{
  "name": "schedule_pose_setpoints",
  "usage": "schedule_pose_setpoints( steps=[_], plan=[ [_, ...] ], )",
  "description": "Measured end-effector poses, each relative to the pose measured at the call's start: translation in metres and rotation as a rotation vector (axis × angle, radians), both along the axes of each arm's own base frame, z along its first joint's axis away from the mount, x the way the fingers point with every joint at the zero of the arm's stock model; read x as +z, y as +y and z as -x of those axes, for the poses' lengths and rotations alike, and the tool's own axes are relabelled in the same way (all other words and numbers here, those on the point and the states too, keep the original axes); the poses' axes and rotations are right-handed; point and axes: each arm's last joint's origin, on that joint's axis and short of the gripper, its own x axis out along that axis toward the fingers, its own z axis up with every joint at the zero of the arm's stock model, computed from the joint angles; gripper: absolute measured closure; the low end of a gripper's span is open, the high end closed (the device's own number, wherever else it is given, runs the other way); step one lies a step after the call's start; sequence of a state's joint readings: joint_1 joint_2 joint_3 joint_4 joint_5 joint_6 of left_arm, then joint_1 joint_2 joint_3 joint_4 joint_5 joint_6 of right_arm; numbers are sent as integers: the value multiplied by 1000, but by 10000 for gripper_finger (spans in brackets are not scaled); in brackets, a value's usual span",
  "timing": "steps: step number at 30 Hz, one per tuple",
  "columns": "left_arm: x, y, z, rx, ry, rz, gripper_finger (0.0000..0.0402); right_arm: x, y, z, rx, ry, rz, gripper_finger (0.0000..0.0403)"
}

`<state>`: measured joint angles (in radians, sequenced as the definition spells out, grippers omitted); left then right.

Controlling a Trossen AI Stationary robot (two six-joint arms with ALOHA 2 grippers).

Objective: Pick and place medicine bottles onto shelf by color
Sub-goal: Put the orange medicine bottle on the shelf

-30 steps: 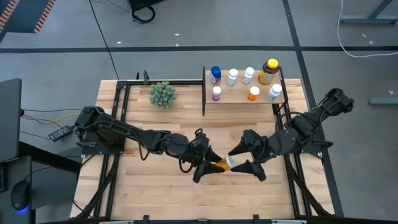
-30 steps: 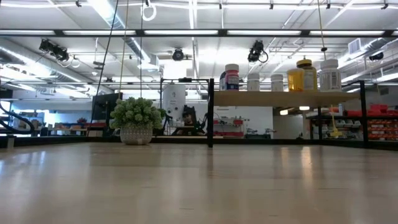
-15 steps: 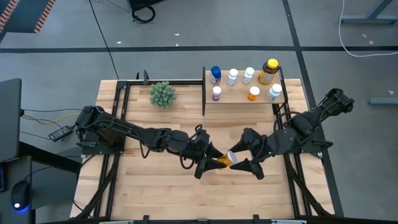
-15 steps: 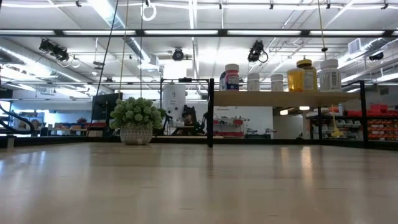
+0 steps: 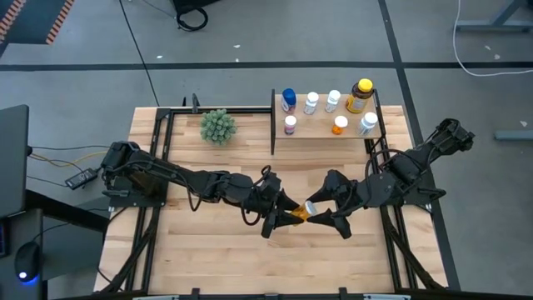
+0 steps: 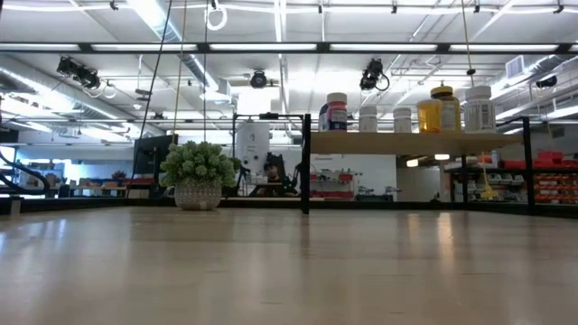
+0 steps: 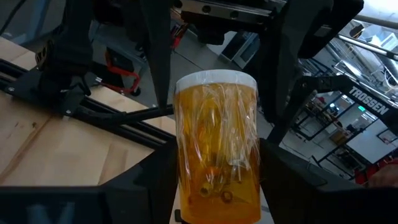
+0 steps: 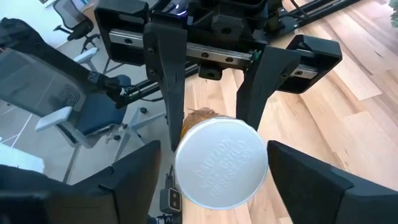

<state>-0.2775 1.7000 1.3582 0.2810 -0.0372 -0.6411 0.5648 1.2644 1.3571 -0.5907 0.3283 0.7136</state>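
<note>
An orange medicine bottle [image 5: 298, 215] with a white cap [image 8: 221, 163] hangs above the middle of the table, with my left gripper [image 5: 283, 215] shut on it. My right gripper [image 5: 325, 214] faces it from the table's right, open. Its two fingers [image 7: 158, 56] stand on either side of the cap end; I cannot tell whether they touch it. The shelf [image 5: 329, 131] at the far right carries several bottles: a blue one [image 5: 288, 99], white ones, an orange one [image 5: 340, 125] and an amber one with a yellow cap [image 5: 360, 96]. Neither gripper shows in the low view. My left gripper pinches the bottle's orange body [image 7: 186, 180] between its two fingers, one on each side. The fingers [image 8: 171, 87] come level from the table's left and lie along the bottle. The bottle lies level, cap toward my right gripper, lifted clear of the table.
A green spiky plant [image 5: 217, 126] in a pot stands at the far left of the table, beside the shelf's black upright divider [image 5: 273, 121]. Black frame rails [image 5: 150, 208] run along the table's left and right sides. The wood near the front edge is bare.
My right gripper's fingers have drawn a little closer together around the bottle's cap. The bottle, held by my left gripper, has stayed level and off the table.
</note>
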Motion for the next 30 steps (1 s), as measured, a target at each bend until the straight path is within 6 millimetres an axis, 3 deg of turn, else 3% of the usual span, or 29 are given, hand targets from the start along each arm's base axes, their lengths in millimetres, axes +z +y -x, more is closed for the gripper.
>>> schedule_pose_setpoints(
  steps=[10, 20, 30],
  plan=[
    [0, 0, 0, -2, -1, 0, 197, 0, 0, 0, -2, 0, 4, 180],
    [0, 2, -1, -4, 0, 0, 191, 0, 0, 0, -3, 0, 0, 168],
    [4, 22, 5, -30, 69, -64, 174, -7, -5, 3, -45, 94, -25, 172]
  ],
)
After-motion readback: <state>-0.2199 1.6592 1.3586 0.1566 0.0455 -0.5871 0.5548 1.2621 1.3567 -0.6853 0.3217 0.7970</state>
